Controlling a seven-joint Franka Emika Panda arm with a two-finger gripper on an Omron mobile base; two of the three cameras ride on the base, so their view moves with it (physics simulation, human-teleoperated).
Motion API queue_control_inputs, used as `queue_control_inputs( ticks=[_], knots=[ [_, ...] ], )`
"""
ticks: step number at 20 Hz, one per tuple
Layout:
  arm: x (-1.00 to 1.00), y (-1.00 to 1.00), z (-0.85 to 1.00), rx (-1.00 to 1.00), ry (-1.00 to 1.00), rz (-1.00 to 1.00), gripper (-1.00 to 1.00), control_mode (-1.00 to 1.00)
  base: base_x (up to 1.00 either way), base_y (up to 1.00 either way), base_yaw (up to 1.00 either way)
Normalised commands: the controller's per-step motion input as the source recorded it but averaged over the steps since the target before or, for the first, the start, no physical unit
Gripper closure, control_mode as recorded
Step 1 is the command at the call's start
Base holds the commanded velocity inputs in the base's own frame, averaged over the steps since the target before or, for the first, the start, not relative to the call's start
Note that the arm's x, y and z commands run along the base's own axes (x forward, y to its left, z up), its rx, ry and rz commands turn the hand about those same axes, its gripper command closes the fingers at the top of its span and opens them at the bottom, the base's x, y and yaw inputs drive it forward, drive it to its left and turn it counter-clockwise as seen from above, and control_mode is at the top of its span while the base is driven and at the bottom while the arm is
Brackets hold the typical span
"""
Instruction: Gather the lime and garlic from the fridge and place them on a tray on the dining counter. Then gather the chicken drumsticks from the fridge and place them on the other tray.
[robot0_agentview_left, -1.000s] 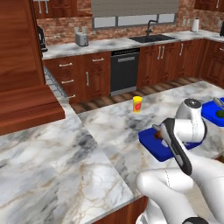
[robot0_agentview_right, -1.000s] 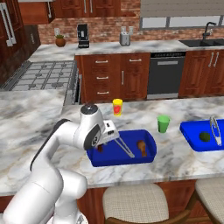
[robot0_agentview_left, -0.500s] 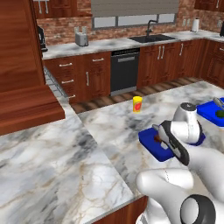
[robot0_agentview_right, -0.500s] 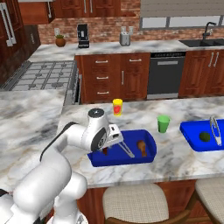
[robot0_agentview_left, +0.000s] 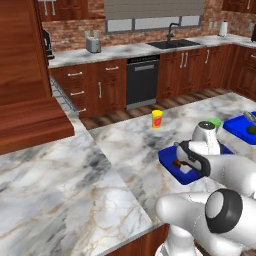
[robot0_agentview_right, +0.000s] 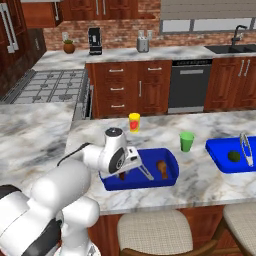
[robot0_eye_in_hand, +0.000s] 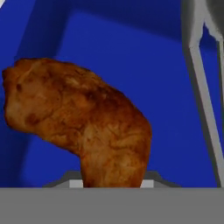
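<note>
My gripper (robot0_agentview_right: 122, 173) is down inside the near blue tray (robot0_agentview_right: 172, 177), shut on a reddish-brown chicken drumstick (robot0_eye_in_hand: 83, 118) whose narrow end sits between the fingertips. That drumstick (robot0_agentview_left: 177, 162) hangs just over the tray floor (robot0_agentview_left: 170, 159), between my fingertips. A second drumstick (robot0_agentview_right: 161, 168) lies in the same tray at its right end, next to grey tongs (robot0_agentview_right: 145, 172). The dark green lime (robot0_agentview_right: 233, 156) rests in the other blue tray (robot0_agentview_right: 216, 150) further right on the dining counter (robot0_agentview_right: 200, 185). The garlic and fridge are out of view.
A light green cup (robot0_agentview_right: 186, 141) stands between the two trays and a yellow container (robot0_agentview_right: 134, 122) behind the near tray. More tongs (robot0_agentview_right: 245, 149) lie in the far tray. Stools (robot0_agentview_right: 155, 230) stand below the counter's front edge. Wall cabinets and a sink line the back.
The hand has swung right and down into the near tray, still gripping the drumstick. The other drumstick, lime and cups have not moved.
</note>
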Motion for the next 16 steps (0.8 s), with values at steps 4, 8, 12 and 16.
queue_control_inputs(
  ticks=[4,8,12,16],
  knots=[
    [0.34,0.00,-0.30,0.00,0.11,0.00,1.00,-1.00,0.00,0.00,0.00],
    [0.39,0.00,-0.18,0.01,0.11,0.00,-1.00,-1.00,0.00,0.00,0.00],
    [0.32,-0.04,-0.01,0.00,0.03,0.00,-1.00,-1.00,0.00,0.00,0.00],
    [0.07,-0.04,-0.01,0.00,0.00,0.00,-1.00,-1.00,0.00,0.00,0.00]
  ],
)
